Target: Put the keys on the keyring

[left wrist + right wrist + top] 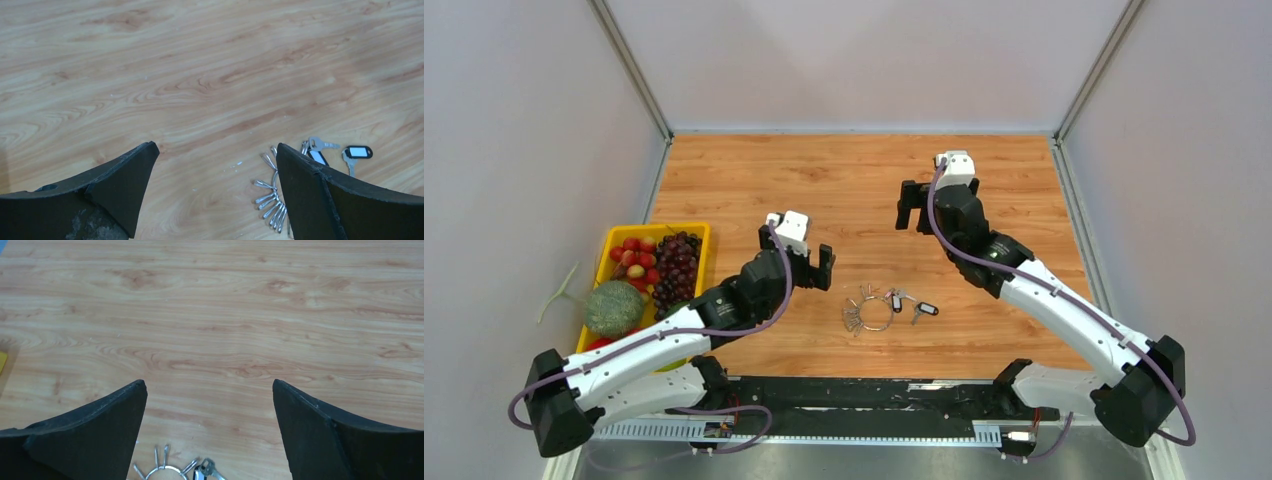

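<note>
Bright, even light from overhead.
Faint soft shadows on the tabletop point(844, 190), and both wrist views look a touch soft.

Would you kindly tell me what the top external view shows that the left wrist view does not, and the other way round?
Only the top external view shows the yellow fruit tray and the right arm. The left wrist view shows more clearly that one of the keys has a white face on its black head. Both show the open left pincer, the keyring lying beside the keys, and the wooden table.
</note>
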`<state>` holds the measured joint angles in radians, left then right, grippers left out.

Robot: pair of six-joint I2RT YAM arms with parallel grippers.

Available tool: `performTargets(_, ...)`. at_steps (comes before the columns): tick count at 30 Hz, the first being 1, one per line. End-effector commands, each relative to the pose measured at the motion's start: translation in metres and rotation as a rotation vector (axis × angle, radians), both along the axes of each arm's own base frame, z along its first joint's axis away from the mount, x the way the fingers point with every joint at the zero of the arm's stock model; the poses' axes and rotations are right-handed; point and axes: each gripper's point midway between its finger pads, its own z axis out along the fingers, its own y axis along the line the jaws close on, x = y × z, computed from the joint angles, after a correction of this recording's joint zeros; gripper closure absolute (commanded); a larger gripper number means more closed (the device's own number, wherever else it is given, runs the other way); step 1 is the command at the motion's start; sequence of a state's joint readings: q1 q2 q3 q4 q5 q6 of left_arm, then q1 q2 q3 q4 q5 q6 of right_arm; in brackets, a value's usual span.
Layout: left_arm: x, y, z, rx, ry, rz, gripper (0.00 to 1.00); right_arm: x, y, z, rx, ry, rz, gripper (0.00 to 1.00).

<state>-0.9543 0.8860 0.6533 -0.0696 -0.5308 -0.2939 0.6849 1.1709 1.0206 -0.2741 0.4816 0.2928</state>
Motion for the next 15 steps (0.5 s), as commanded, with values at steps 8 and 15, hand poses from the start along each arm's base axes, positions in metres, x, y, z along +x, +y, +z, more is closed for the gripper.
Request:
performTargets(8,-0.014,-0.026,-0.013,-0.056,0.094,-0.120,0.00,-0.037,0.030,-0.014,0.112,0.077,0.228,0.03)
performTargets(15,-0.020,-0.007,-0.017,-0.067,0.073,-0.081,0.00,-0.051,0.057,-0.073,0.104,0.250,0.282,0.10)
